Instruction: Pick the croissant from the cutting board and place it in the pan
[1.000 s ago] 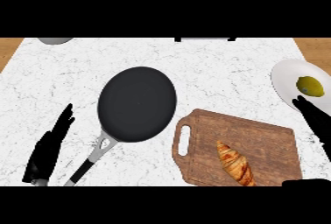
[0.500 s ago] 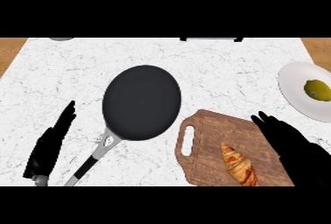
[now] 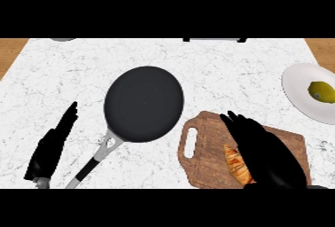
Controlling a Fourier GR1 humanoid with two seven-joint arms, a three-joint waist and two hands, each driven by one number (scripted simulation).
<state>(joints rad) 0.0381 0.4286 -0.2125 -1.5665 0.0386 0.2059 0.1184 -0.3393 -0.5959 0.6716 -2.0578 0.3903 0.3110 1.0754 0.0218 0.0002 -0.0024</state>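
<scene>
stage: early, grasp not yet made | croissant [image 3: 236, 164] on cutting board [image 3: 208, 146], partly hidden under right hand [image 3: 262, 150], fingers straight, holding nothing | pan [image 3: 144, 103] bare on surface | left hand [image 3: 52, 144] resting open | left: grip, lift, place

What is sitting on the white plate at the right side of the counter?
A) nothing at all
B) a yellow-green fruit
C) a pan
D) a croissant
B: a yellow-green fruit lies on the white plate, while the croissant is on the cutting board, partly under the right robot hand.
</scene>
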